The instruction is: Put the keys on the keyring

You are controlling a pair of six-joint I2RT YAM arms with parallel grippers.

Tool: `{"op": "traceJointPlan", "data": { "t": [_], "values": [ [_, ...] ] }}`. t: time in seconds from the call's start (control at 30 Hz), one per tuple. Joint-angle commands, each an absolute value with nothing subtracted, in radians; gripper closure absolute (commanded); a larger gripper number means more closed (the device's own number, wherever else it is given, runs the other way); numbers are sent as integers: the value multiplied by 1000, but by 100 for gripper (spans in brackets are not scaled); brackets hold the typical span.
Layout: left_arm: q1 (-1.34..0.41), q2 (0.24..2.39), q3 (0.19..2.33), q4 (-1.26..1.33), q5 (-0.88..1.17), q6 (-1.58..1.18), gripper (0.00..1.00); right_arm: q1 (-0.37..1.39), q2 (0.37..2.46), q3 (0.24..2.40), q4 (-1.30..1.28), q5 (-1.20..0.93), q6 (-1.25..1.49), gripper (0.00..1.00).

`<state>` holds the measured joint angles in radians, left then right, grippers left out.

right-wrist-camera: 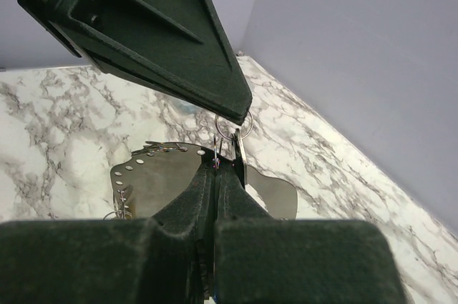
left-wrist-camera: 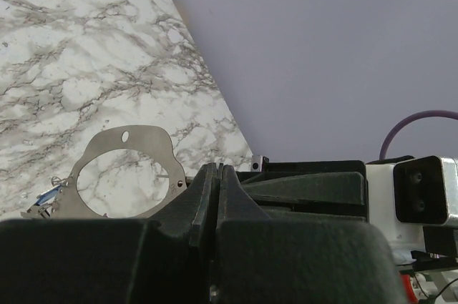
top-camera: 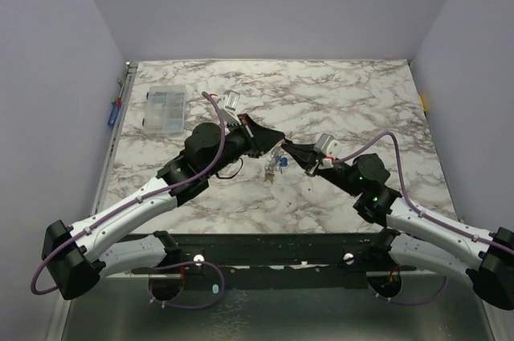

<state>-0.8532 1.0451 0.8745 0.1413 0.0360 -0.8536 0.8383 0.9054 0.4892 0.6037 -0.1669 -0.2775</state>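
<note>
Holding the keyring (left-wrist-camera: 147, 139) over the table (top-camera: 337, 100), left fingers (left-wrist-camera: 204, 189) clamp its edge; right fingers (right-wrist-camera: 200, 189), also shut, seemingly pinch a small key (right-wrist-camera: 240, 157) beside it. Either thin grip slipping could drop everything.

Lab booth (top-camera: 265, 4) — plain walls w/ marble table (top-camera: 345, 92).

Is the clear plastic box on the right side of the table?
No, the clear plastic box sits near the far left corner of the table.

Overhead looks down; close wrist views share table (top-camera: 337, 100).
</note>
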Motion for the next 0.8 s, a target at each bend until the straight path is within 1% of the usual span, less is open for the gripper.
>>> {"op": "traceJointPlan", "data": {
  "t": [0.0,0.3,0.77],
  "values": [
    [-864,1043,868,174,46,-851,100,842,907,528,644,-140,-268,99],
    [-879,1064,870,174,58,-848,100,842,906,540,637,-137,-272,99],
    [-879,1031,856,163,-29,-832,100,842,879,535,611,-130,-278,99]
  ]
}}
